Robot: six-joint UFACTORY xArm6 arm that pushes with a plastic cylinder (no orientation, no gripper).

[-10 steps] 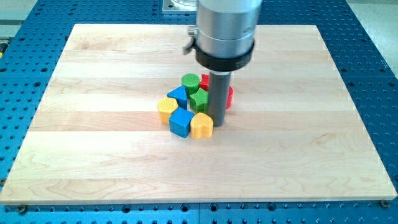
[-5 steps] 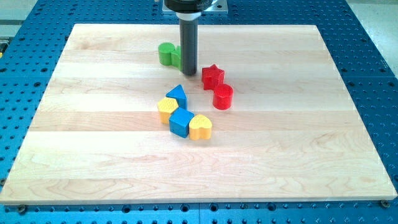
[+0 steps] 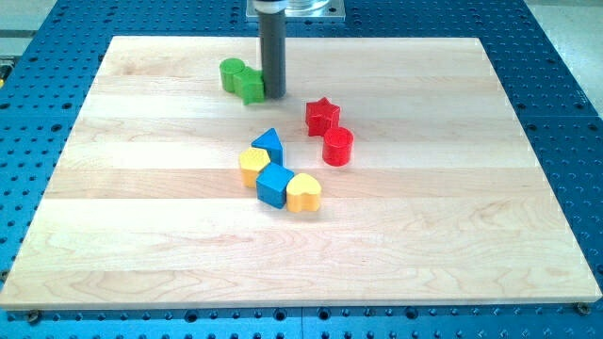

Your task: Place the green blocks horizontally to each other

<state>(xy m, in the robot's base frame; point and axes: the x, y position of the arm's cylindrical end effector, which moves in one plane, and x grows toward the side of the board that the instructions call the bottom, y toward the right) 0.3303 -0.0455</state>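
Note:
Two green blocks lie side by side near the view's top, left of centre: a green cylinder (image 3: 231, 73) on the left and a green star-like block (image 3: 252, 87) touching it on the right, slightly lower. My tip (image 3: 274, 94) stands right against the right side of the second green block. The rod rises straight up out of the view's top.
A red star (image 3: 321, 116) and a red cylinder (image 3: 337, 146) sit right of centre. A cluster sits at the centre: a blue triangle (image 3: 269, 144), a yellow hexagon (image 3: 252, 166), a blue cube (image 3: 274, 185), a yellow heart (image 3: 303, 192). The wooden board (image 3: 471, 235) lies on a blue perforated table.
The two green blocks were pushed out of the central cluster up and to the left. My tip moved with them toward the view's top left, and the arm's body moved out of view.

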